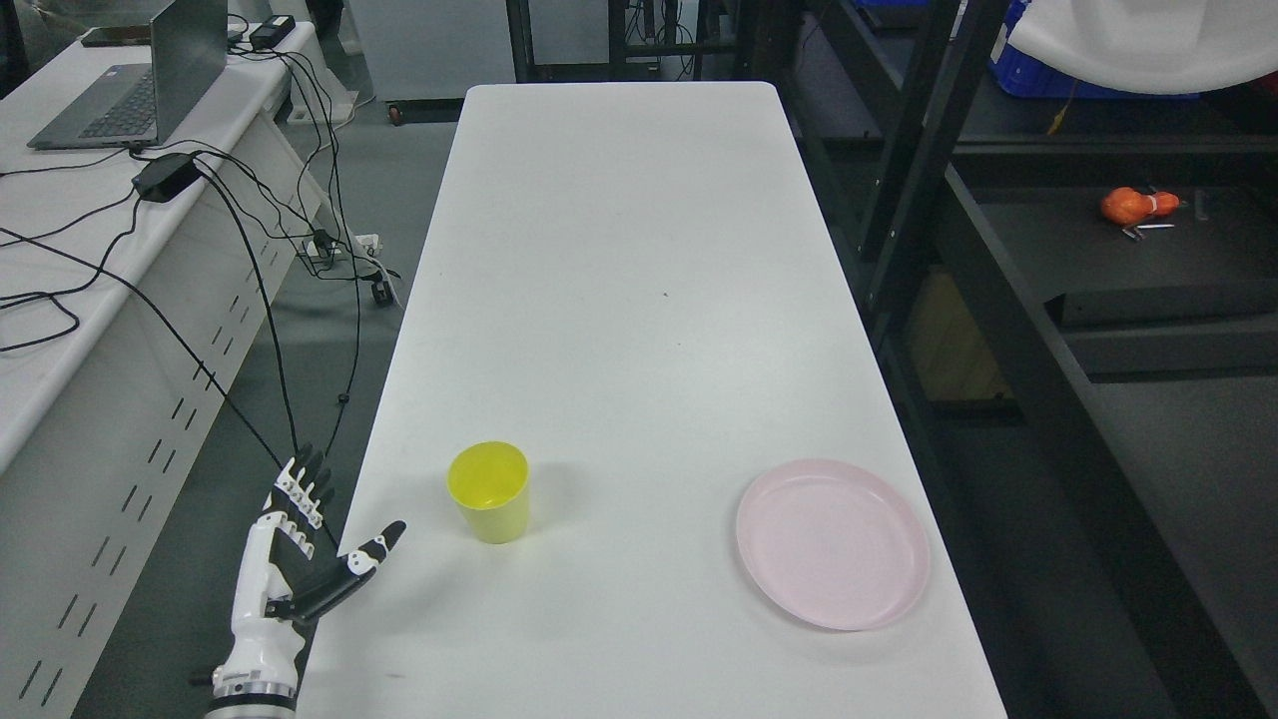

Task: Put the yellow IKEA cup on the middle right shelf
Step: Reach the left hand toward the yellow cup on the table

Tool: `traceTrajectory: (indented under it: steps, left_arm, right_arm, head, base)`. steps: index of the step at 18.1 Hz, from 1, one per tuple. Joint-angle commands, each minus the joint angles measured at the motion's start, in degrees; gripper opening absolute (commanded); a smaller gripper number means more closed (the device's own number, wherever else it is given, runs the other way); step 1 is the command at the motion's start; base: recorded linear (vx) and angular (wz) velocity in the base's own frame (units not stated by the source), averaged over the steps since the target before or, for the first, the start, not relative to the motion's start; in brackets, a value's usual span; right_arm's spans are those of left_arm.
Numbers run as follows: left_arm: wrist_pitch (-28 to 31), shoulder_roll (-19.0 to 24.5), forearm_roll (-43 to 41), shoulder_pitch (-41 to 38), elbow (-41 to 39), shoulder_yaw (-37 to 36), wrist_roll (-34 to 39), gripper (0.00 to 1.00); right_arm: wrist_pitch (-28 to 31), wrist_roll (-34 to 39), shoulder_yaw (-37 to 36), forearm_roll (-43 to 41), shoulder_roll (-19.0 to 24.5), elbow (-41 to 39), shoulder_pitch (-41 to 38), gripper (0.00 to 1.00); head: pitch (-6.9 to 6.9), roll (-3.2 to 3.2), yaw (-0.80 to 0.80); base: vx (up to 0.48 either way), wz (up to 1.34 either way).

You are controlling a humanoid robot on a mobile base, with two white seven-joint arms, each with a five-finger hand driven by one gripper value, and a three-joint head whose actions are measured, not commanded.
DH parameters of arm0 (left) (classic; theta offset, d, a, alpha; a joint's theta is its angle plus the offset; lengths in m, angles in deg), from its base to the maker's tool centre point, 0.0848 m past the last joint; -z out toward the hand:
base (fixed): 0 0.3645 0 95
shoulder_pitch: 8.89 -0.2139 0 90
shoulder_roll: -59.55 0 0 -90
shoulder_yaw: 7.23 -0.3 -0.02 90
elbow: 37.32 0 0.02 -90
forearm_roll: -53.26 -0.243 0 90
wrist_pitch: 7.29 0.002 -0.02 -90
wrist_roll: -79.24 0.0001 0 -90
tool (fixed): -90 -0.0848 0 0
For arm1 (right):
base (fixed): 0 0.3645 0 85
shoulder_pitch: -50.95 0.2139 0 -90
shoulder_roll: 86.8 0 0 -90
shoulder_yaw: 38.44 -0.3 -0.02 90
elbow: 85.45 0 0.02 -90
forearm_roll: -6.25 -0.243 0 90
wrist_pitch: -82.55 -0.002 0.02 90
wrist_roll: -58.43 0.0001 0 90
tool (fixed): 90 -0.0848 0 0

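Left hand (300, 559) spread-fingered beside yellow cup (489, 491).

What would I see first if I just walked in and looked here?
Probably the bright yellow cup, standing upright near the front left of the long white table. Next, the pale pink plate to its right, and the robot's white and black left hand, fingers spread, at the table's left edge beside the cup.

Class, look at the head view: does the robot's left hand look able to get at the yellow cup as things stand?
Probably yes. The left hand is open beside the yellow cup, with only bare table between them; the pink plate lies on the cup's far side.
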Motion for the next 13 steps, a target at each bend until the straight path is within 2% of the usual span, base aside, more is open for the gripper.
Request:
traceTrajectory:
  steps: [1,7,9,13]
  left_arm:
    - [-0.5,0.4,0.0,0.4,0.0,-1.6,0.0,0.99]
    - [-3.1,0.5,0.1,-0.1,0.2,-8.0,-0.2,0.99]
    - [-2.8,0.4,2.6,0.2,0.3,-10.7,-0.5,0.99]
    - [-2.5,0.1,3.9,2.0,2.5,-11.5,-0.6,0.99]
  right_arm:
    - [0.0,0.0,1.0,-1.4,-1.0,0.0,-0.8,0.99]
    - [0.0,0.0,1.0,-1.4,-1.0,0.0,-0.8,0.99]
    - [0.0,0.0,1.0,-1.4,-1.0,0.0,-0.8,0.99]
    - [0.0,0.0,1.0,-1.4,-1.0,0.0,-0.8,0.99]
  head:
    - [0.0,0.0,0.0]
    - [0.0,0.0,0.0]
    - [0.0,0.0,0.0]
    - [0.0,0.0,0.0]
  base:
    - [0.0,0.0]
    - [0.0,0.0]
    - [0.0,0.0]
    - [0.0,0.0]
